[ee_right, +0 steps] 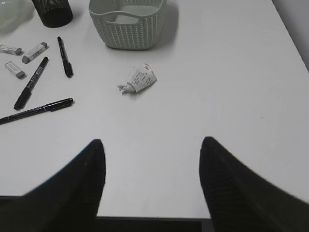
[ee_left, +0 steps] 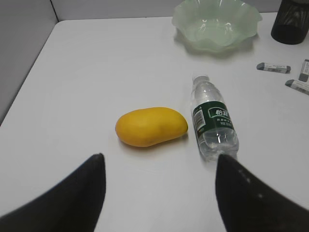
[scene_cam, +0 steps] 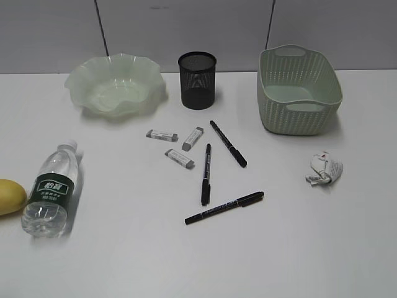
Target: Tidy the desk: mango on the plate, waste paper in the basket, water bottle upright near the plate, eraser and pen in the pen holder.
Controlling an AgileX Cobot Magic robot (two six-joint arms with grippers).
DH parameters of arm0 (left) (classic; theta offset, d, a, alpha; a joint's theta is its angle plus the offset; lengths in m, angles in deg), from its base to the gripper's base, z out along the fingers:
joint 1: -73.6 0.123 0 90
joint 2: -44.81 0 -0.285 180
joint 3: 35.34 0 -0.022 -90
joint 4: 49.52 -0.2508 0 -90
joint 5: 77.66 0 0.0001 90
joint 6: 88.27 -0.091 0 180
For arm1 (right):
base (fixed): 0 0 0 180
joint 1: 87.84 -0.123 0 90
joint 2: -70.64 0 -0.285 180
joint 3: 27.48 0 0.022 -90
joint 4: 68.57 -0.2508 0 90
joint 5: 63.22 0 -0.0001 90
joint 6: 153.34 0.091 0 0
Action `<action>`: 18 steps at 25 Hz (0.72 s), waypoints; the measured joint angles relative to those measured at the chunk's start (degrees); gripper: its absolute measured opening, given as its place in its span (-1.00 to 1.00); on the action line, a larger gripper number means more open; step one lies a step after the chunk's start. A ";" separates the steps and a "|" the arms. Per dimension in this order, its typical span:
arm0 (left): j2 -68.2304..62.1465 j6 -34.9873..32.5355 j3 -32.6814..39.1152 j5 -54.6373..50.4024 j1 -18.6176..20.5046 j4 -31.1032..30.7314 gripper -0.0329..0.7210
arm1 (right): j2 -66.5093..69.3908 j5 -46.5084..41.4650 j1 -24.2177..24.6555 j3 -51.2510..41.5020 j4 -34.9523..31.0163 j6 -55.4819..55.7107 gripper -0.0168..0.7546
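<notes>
On the white desk [scene_cam: 124, 261] a yellow mango [scene_cam: 9, 196] [ee_left: 150, 126] lies at the left edge beside the water bottle [scene_cam: 52, 190] [ee_left: 214, 123], which lies on its side. The wavy green plate [scene_cam: 115, 84] [ee_left: 216, 22] and black mesh pen holder [scene_cam: 198, 79] stand at the back. Three erasers [scene_cam: 179, 158] and three pens [scene_cam: 205, 174] lie mid-desk. The waste paper [scene_cam: 323, 169] [ee_right: 137, 79] rests in front of the basket [scene_cam: 298, 89] [ee_right: 128, 21]. My left gripper [ee_left: 159, 157] is open, short of the mango. My right gripper [ee_right: 152, 141] is open, short of the paper. Neither gripper shows in the exterior view.
In the right wrist view the desk's near edge [ee_right: 145, 218] runs just under the fingers. A grey wall [scene_cam: 186, 31] backs the desk.
</notes>
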 joint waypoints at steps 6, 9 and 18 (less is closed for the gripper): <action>0.00 0.00 0.00 0.00 0.00 0.00 0.50 | 0.00 0.00 0.00 0.00 0.00 0.00 0.32; 0.00 0.00 0.00 0.00 0.00 0.00 0.50 | 0.00 0.00 0.00 0.00 0.00 0.00 0.32; 0.00 0.00 0.00 0.00 0.00 -0.05 0.49 | 0.00 0.00 0.00 0.00 0.00 0.00 0.32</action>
